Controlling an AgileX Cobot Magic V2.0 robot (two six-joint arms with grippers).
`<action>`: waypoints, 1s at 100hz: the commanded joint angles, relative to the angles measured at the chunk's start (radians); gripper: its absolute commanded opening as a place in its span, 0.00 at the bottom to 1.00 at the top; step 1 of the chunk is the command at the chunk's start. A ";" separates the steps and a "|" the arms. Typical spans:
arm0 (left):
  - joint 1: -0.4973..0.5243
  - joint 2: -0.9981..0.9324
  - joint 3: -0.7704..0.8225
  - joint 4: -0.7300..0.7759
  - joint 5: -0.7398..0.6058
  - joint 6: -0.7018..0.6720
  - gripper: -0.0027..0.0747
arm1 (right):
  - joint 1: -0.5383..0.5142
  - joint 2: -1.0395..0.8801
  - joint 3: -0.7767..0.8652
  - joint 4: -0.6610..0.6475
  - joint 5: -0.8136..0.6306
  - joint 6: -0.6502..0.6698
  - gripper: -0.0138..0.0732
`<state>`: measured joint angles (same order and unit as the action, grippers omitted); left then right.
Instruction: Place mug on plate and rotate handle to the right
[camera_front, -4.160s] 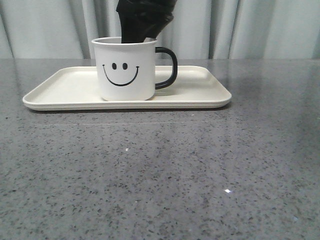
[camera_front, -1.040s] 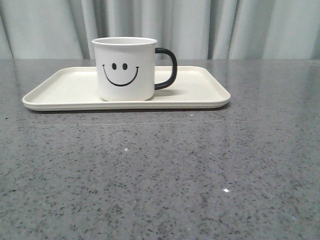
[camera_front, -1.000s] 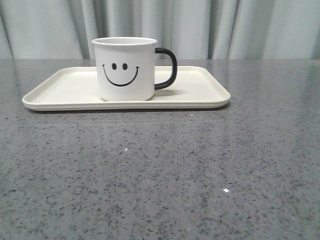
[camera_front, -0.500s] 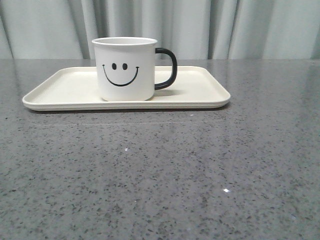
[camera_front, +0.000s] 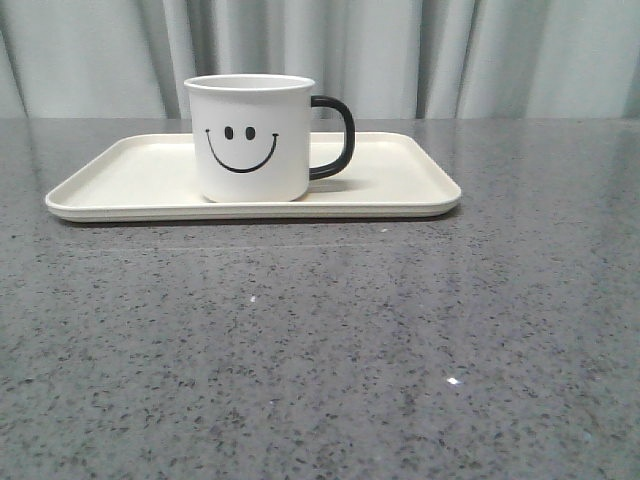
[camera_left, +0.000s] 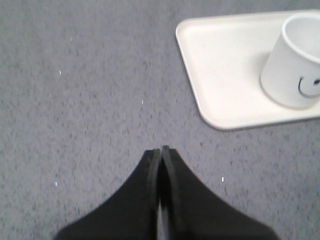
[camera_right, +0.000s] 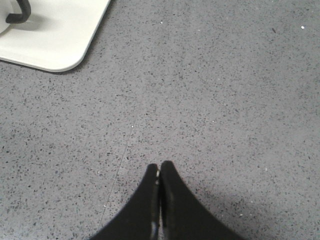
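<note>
The white cylindrical mug with a black smiley face stands upright on the large flat cream-coloured rectangular plate with rounded corners and a low raised rim, somewhat left of the plate's middle in the front view. Its glossy black C-shaped handle points to the right, and the face looks toward the camera. The plate rests on the speckled grey stone tabletop, with pale pleated curtains behind. Nothing stands between the mug and either arm. The left end effector hangs over bare tabletop, apart from the plate's corner, its black fingers pressed together. The right end effector is likewise closed on nothing, well apart from the plate; the plate's corner, part of the handle and the mug's edge show in its view.
</note>
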<state>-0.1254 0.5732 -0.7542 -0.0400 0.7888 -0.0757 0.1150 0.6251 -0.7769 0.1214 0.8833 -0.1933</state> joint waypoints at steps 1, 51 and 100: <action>0.001 -0.048 0.020 0.005 -0.216 -0.007 0.01 | -0.007 -0.003 -0.025 -0.003 -0.062 0.000 0.08; 0.093 -0.499 0.466 0.025 -0.510 -0.007 0.01 | -0.007 -0.003 -0.025 -0.003 -0.062 0.000 0.08; 0.100 -0.608 0.698 0.040 -0.691 -0.007 0.01 | -0.007 -0.003 -0.025 -0.003 -0.062 0.000 0.08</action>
<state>-0.0265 -0.0039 -0.0499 -0.0088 0.2230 -0.0757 0.1150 0.6251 -0.7764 0.1214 0.8833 -0.1894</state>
